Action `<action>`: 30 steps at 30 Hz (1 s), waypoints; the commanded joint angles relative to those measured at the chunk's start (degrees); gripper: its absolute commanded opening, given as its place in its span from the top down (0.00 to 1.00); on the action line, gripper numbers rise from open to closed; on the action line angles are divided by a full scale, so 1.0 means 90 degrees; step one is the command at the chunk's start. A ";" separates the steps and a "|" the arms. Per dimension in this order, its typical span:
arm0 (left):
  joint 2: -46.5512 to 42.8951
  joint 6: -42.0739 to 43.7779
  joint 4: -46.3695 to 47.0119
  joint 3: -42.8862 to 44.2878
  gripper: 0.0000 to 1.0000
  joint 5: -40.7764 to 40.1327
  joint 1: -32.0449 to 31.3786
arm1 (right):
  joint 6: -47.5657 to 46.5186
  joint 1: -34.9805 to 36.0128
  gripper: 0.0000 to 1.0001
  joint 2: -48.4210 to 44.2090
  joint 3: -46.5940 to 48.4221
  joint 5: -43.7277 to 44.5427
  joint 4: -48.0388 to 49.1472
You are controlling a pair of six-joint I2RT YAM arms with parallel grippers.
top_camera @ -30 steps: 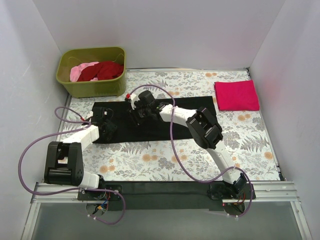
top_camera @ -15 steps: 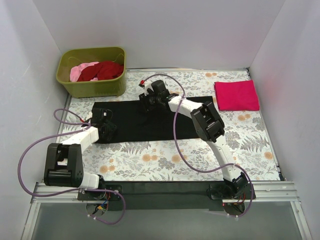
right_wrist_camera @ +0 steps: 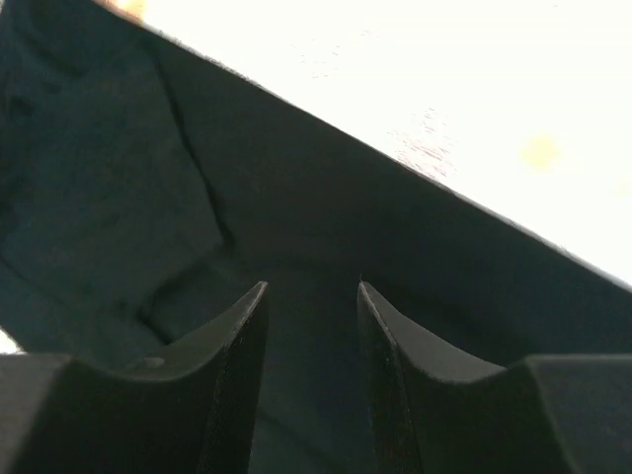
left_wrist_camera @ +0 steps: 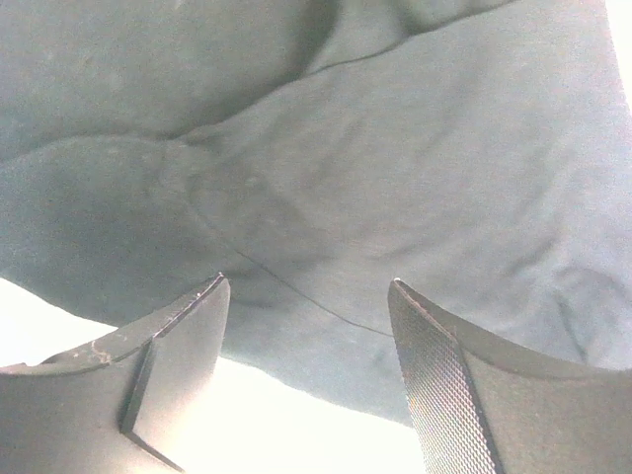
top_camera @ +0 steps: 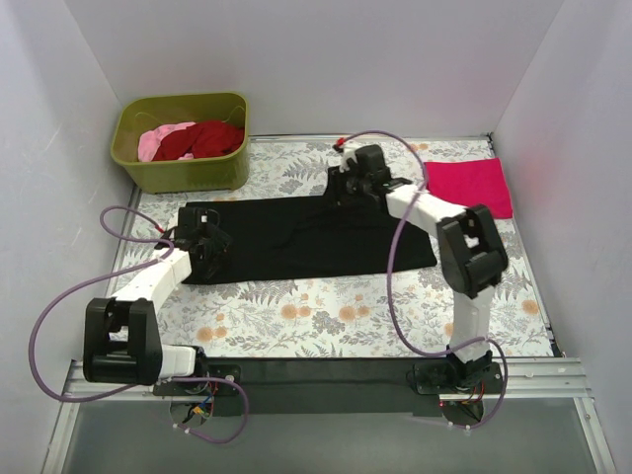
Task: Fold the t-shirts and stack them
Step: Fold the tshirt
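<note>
We see the black t-shirt (top_camera: 296,242) spread flat across the middle of the desk (top_camera: 296,316), which is covered with a grey-and-orange floral cloth. Its long side runs left to right, and a few soft creases show near the centre. The left tool (top_camera: 202,245) sits low over the shirt's left end. In the left wrist view its fingers (left_wrist_camera: 168,346) stand wide apart with nothing between them, only the shirt's hem and the bright desk below. The right tool (top_camera: 348,186) reaches to the shirt's far edge, right of the middle, where the cloth lies flat below it. In the right wrist view its fingers (right_wrist_camera: 237,375) stand narrow and dark fabric fills the gap, but they are above the black t-shirt, holding nothing. The magenta-pink t-shirt (top_camera: 474,188) lies folded in a neat square at the far right corner, close beside the black one, and the right arm crosses in front of its left edge. At the far left stands the olive-green tub (top_camera: 183,173). It holds the dark red t-shirt (top_camera: 209,138) and the pale pink t-shirt (top_camera: 158,141), bunched together, with the pale pink one on the left.
</note>
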 commanded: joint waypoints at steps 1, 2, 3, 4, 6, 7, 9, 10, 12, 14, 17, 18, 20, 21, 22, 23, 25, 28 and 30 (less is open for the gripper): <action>-0.0456 0.0132 -0.0434 0.0357 0.38 -0.0211 -0.0018 | 0.0426 -0.0537 0.59 -0.1100 -0.1106 0.0206 -0.0165; -0.0486 0.0132 -0.0599 0.0367 0.38 -0.0269 -0.0018 | 0.0552 -0.0606 0.59 -0.1276 -0.1333 0.0216 -0.0621; -0.0525 0.0123 -0.0640 0.0348 0.38 -0.0357 -0.0018 | 0.0554 -0.0694 0.59 -0.1452 -0.1587 0.0217 -0.0770; -0.0564 0.0122 -0.0650 0.0318 0.38 -0.0377 -0.0018 | 0.0563 -0.0694 0.59 -0.1744 -0.1802 0.0246 -0.0955; -0.0545 0.0142 -0.0660 0.0231 0.40 -0.0474 -0.0018 | 0.0563 -0.0694 0.59 -0.2154 -0.2379 0.0363 -0.1258; -0.0496 0.0132 -0.0660 0.0192 0.41 -0.0504 -0.0018 | 0.0563 -0.0694 0.59 -0.2283 -0.2564 0.0431 -0.1299; -0.0428 0.0074 -0.0650 0.0123 0.45 -0.0611 -0.0018 | 0.0563 -0.0772 0.59 -0.2498 -0.3082 0.0597 -0.1348; -0.0340 0.0045 -0.0592 0.0007 0.46 -0.0708 -0.0018 | 0.0563 -0.0821 0.59 -0.2634 -0.3238 0.0626 -0.1348; -0.0223 -0.0053 -0.0582 -0.0111 0.49 -0.0787 0.0088 | 0.0641 -0.1073 0.60 -0.2684 -0.3542 0.0539 -0.1329; -0.0067 -0.0092 -0.0552 -0.0316 0.50 -0.0817 0.0216 | 0.0680 -0.1260 0.60 -0.2674 -0.3708 0.0587 -0.1309; 0.0157 -0.0248 -0.0669 -0.0492 0.50 -0.0817 0.0421 | 0.0807 -0.1689 0.60 -0.2626 -0.4049 0.0617 -0.1231; 0.0207 -0.0345 -0.0727 -0.0521 0.51 -0.0807 0.0702 | 0.0856 -0.1942 0.60 -0.2587 -0.4263 0.0607 -0.1182; 0.0295 -0.0453 -0.0845 -0.0619 0.51 -0.0671 0.0802 | 0.1051 -0.2236 0.61 -0.2528 -0.4479 0.0510 -0.1104; 0.0344 -0.0483 -0.0855 -0.0648 0.51 -0.0603 0.0889 | 0.1129 -0.2547 0.61 -0.2538 -0.4741 0.0452 -0.1084; 0.0344 -0.0522 -0.0932 -0.0678 0.51 -0.0554 0.0929 | 0.1226 -0.2714 0.61 -0.2576 -0.4879 0.0335 -0.1055; 0.0344 -0.0541 -0.0972 -0.0717 0.52 -0.0553 0.0958 | 0.1363 -0.2880 0.61 -0.2654 -0.5016 0.0285 -0.0949; 0.0218 -0.0503 -0.1011 -0.0717 0.52 -0.0611 0.1007 | 0.1364 -0.3165 0.61 -0.3005 -0.5309 0.0227 -0.0831; -0.0055 -0.0288 -0.1021 -0.0620 0.50 -0.0661 0.1007 | 0.1082 -0.3068 0.61 -0.3426 -0.5252 -0.0026 -0.0801; -0.0154 -0.0054 -0.1011 -0.0455 0.46 -0.0592 0.1007 | 0.0897 -0.2825 0.61 -0.3659 -0.5028 -0.0028 -0.0840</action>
